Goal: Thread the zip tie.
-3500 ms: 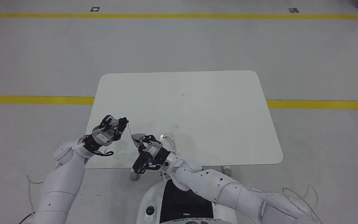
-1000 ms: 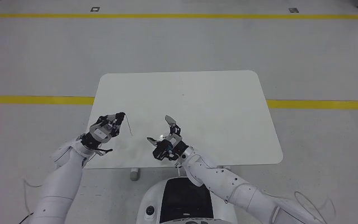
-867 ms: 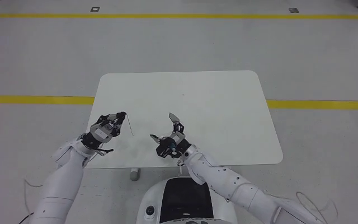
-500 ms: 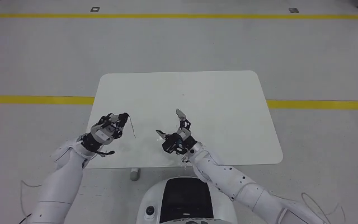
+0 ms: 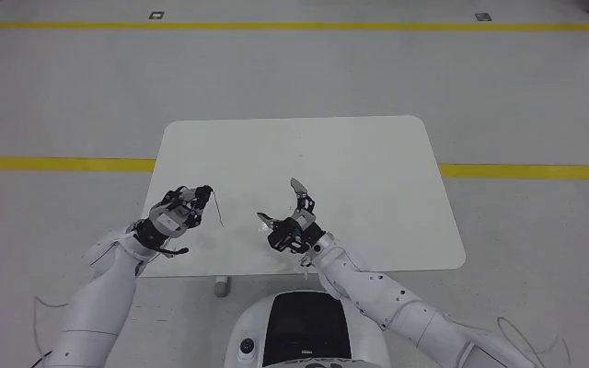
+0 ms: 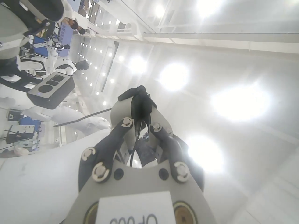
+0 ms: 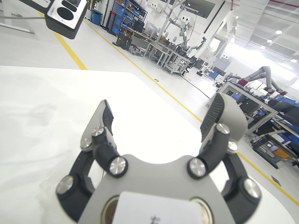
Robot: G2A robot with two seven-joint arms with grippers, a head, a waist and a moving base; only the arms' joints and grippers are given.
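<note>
Hovering by the counter (image 5: pixel 368 156) near-left corner, the left claw (image 5: pixel 190 201) is pinched tight on the black zip tie (image 5: pixel 217 210). Its thin tail pokes out twd the right claw (image 5: pixel 282 204), w/ a gap btwn them. The right claw sits over the near edge, jaws spread wide. White counter runs on to the far & right edges.

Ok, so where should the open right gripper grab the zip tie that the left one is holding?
Probably the free tail of the zip tie, with the right gripper coming in from its own side, jaws across the strip. The left gripper is shut on the other end, so the thin tail sticks out free.
</note>
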